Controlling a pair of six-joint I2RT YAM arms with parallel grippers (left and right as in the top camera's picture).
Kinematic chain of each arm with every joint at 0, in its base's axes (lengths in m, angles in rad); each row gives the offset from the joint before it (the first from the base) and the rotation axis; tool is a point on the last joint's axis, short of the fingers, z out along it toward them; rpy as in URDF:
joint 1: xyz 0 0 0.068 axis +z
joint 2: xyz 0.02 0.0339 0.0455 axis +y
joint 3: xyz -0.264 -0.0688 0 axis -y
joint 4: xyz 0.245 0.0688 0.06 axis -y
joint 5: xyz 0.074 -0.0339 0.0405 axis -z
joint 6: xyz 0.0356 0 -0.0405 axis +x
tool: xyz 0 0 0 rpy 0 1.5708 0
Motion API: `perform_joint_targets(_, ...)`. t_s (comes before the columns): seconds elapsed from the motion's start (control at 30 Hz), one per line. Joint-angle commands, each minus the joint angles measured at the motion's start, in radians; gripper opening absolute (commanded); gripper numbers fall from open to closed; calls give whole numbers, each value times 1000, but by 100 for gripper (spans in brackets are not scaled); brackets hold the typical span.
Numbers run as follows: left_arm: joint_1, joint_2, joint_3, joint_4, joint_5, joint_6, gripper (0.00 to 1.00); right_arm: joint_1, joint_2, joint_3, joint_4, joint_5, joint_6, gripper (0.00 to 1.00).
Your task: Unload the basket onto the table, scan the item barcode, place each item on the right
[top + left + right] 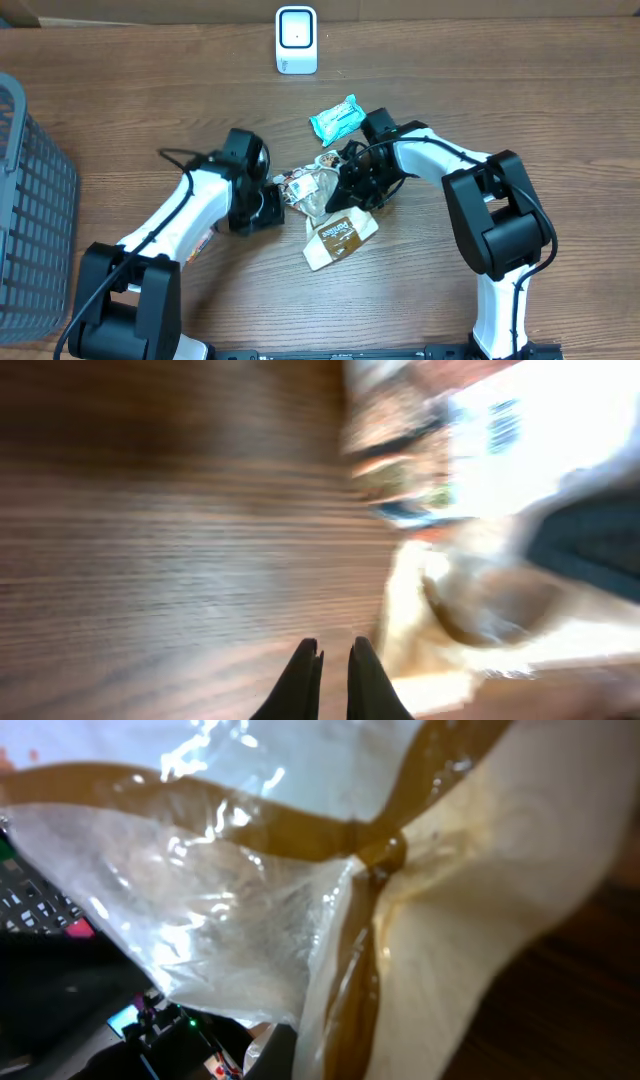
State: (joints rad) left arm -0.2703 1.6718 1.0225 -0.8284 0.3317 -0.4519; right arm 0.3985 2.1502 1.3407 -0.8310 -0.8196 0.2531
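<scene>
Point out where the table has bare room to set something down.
Bare table between grey basket and left arm, and along the right edge beyond the right arm. Crowded at centre: teal packet, clear-and-brown bag, printed wrapper.

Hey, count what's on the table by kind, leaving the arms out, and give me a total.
Packets: 3 (teal packet, printed packet, brown packet)
Scanner: 1
Basket: 1
Total: 5
</scene>
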Motion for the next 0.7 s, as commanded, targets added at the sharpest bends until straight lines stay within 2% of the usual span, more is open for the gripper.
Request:
perform_joint_targets(0.0,7,-42,201,-92,112,92,4,-22,18,3,-12,28,-70,4)
perform_joint_targets(0.13,26,-45,399,-222,182,127,4,-39,16,3,-13,27,-74,4)
perform_joint_targets(0.27,57,-45,571,-314,194,112,4,-41,11,3,-14,2,-114,4)
perform_joint_targets(0.47,95,-45,702,-342,203,-76,4,-41,-2,3,-17,2,-124,4)
perform_joint_targets(0.67,122,-45,708,-343,282,-304,5,-41,-18,3,-27,2,-124,4)
